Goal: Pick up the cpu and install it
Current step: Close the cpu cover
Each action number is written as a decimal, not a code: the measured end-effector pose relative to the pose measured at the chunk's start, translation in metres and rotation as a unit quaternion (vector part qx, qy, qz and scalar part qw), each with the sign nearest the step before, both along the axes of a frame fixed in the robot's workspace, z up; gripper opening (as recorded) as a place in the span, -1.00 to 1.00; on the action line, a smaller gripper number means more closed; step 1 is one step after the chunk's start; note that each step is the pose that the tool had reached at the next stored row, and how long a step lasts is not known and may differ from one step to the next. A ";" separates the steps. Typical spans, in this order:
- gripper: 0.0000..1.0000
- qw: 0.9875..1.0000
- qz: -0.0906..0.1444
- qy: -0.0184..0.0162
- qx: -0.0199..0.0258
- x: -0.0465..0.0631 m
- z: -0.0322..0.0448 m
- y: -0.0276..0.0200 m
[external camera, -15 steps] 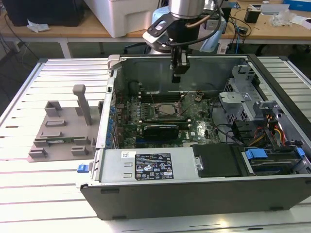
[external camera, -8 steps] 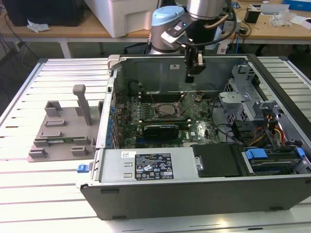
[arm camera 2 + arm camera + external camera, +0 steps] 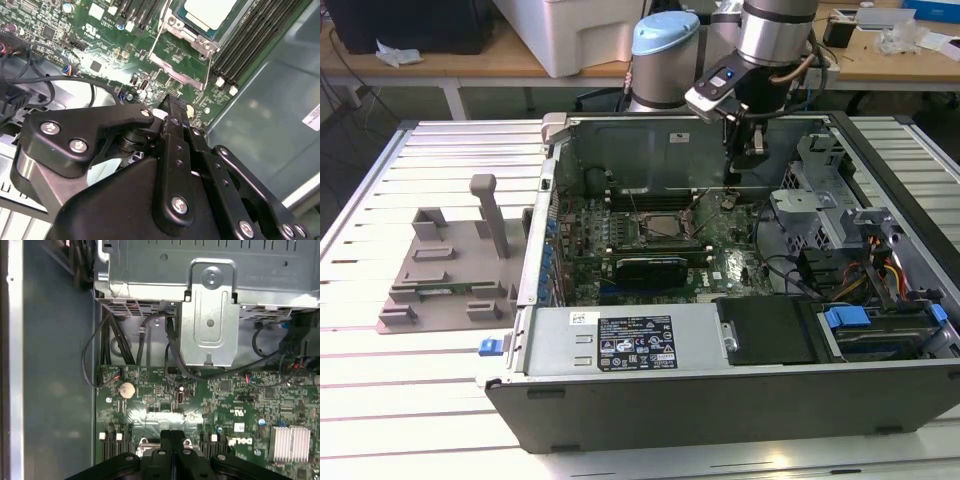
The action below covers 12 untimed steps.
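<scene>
Gripper (image 3: 175, 106) pressed together | cpu (image 3: 207, 11) lying in socket (image 3: 200, 44), nearby, not touching.

I count one cpu (image 3: 207, 11), one motherboard (image 3: 240, 405), one open computer case (image 3: 720, 400), one black expansion card (image 3: 650, 268), one grey fixture tray (image 3: 445, 290) and one coin battery (image 3: 126, 388).

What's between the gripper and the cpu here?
In the second wrist view, a silver metal socket bracket on the green motherboard lies between the gripper and the cpu.
</scene>
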State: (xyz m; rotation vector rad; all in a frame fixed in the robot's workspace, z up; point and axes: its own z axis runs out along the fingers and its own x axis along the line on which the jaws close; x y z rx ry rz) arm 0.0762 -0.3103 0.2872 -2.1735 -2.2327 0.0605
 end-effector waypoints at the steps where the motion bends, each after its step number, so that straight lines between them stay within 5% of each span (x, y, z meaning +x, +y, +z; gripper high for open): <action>1: -0.79 1.000 0.000 0.000 0.000 0.000 -0.0030 0.0001; 9: -0.79 1.000 0.002 0.000 0.000 0.000 -0.0273 0.0002; 12: -0.79 1.000 0.002 0.000 0.000 -0.002 -0.0292 0.0002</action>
